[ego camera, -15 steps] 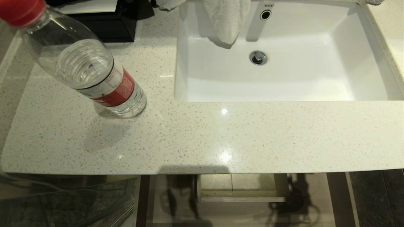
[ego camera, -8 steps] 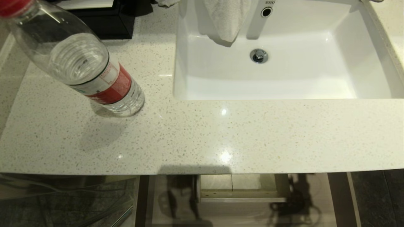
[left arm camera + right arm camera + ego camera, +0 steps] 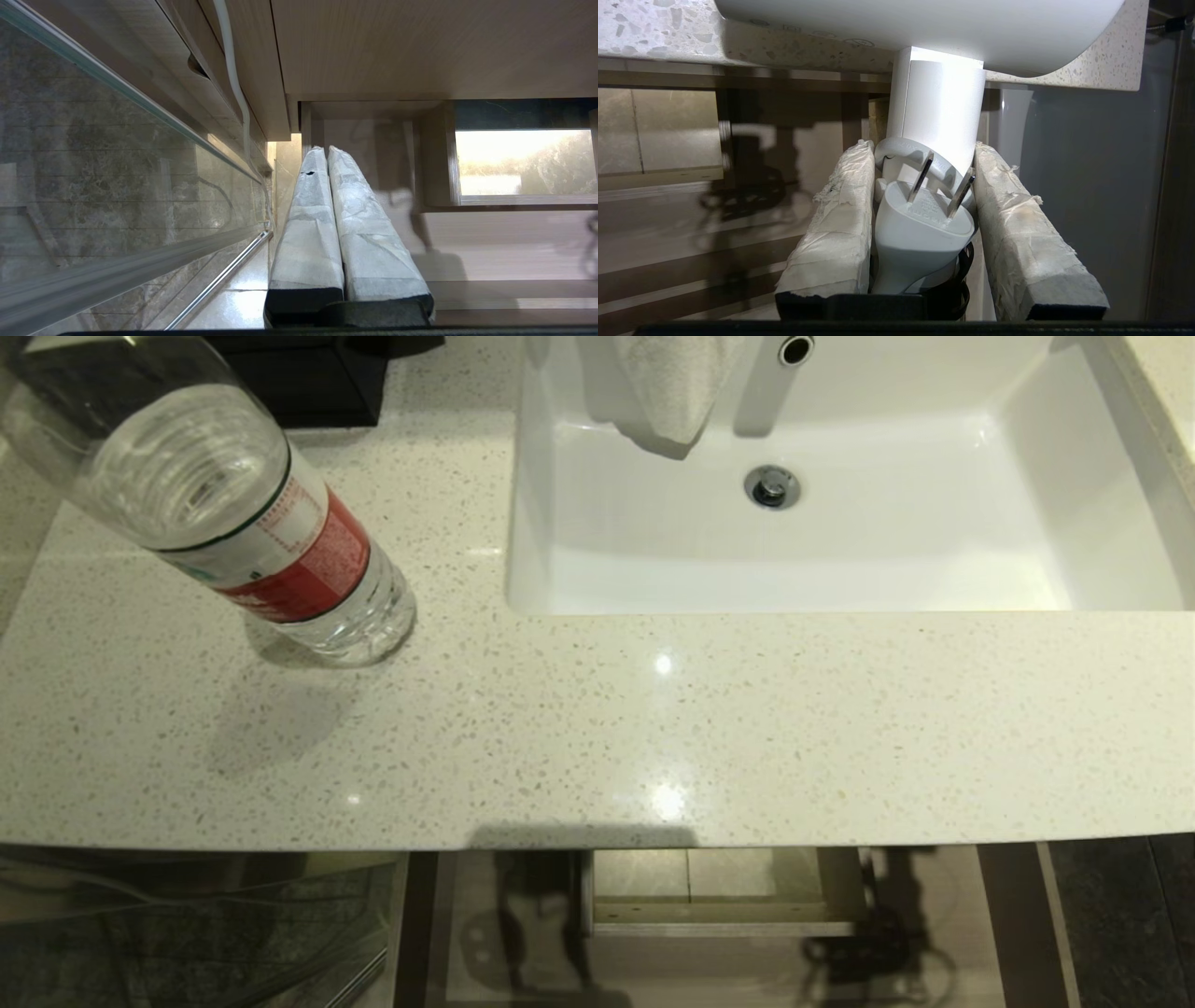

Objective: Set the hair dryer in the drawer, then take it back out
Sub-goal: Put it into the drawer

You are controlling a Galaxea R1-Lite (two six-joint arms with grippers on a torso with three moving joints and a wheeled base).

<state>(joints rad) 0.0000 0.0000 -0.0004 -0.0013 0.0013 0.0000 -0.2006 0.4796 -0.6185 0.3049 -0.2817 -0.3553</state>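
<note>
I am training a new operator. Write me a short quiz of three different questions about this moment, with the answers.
1. True or false: the right gripper holds the hair dryer.
2. What stands on the countertop left of the sink? A) a cup B) a water bottle C) a soap dish
3. Fill in: the left gripper's fingers are ____.

Key: 1 true, the plug sits between its fingers too; 2 B; 3 shut, with nothing between them.

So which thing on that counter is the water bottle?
Start at the white rectangular sink; on the speckled pale stone countertop to its left stands a clear plastic bottle. Its red label band sets it apart from the black box behind it.
</note>
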